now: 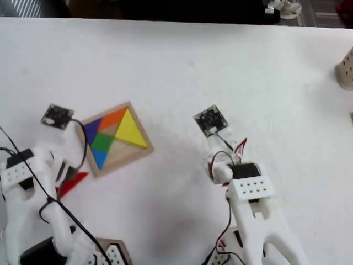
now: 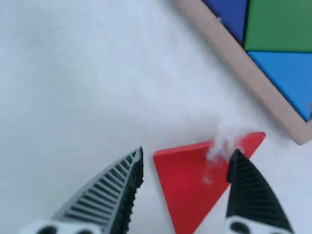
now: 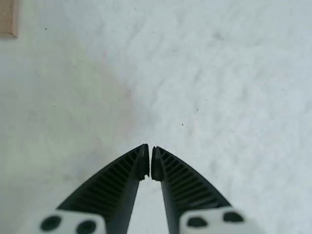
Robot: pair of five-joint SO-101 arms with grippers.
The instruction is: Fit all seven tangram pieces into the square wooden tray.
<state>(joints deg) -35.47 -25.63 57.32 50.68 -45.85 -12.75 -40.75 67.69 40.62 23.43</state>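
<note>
The square wooden tray (image 1: 126, 159) lies on the white bench (image 1: 220, 66), left of centre in the high view and turned so that one corner points toward the arms. Five coloured pieces are seated inside it: a yellow triangle (image 1: 131, 131), an orange parallelogram (image 1: 113, 117), a dark blue piece (image 1: 91, 131), a green square (image 1: 102, 142) and a light blue triangle (image 1: 99, 157). Pale wood-coloured areas lie among them; whether these are bare tray floor or unpainted pieces cannot be told. The red triangle (image 2: 190, 185) is outside the tray, flat on the bench just beside the tray's near corner and close to the left arm. The left gripper (image 2: 187, 158) is positioned low over this piece with its jaws apart, straddling it. The black jaw tip overlaps one edge of the triangle, while the grey ribbed jaw stands just beside the opposite corner with a narrow strip of bench showing between them. Whether the black tip touches the piece cannot be told. The right gripper (image 3: 150, 156) sits over bare bench well to the right of the tray, jaws together with nothing between them. A tan perforated object (image 1: 345, 69) stands at the far right edge of the bench, well apart from the tray and both arms.
</note>
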